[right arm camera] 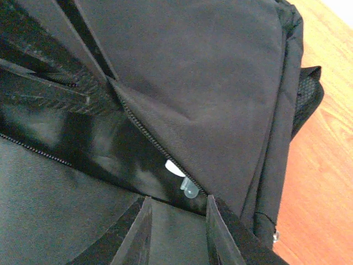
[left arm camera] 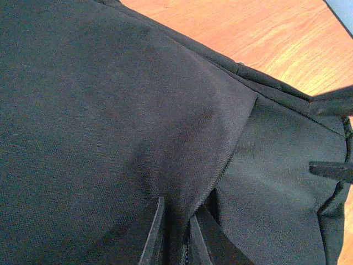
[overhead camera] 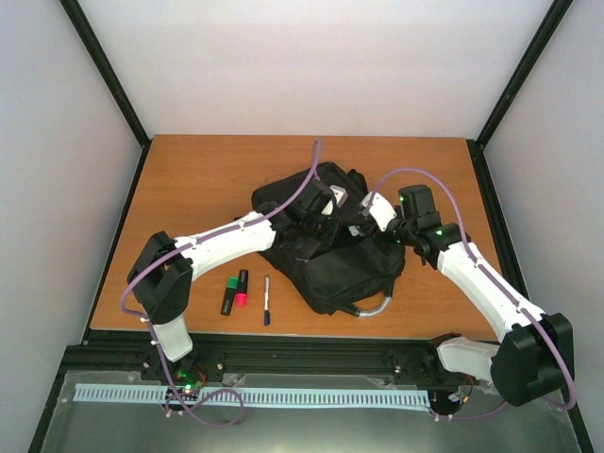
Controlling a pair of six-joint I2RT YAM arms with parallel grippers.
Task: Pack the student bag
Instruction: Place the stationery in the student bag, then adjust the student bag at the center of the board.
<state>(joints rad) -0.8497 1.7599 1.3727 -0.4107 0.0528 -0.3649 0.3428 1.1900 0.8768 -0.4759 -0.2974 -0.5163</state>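
Black fabric of the student bag fills the view, its zip opening running diagonally with a small pale object just inside, the right tool parted just below, and orange wooden bench at the right edge.

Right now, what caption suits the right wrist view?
Right gripper open at the unzipped black backpack, a pale item inside.
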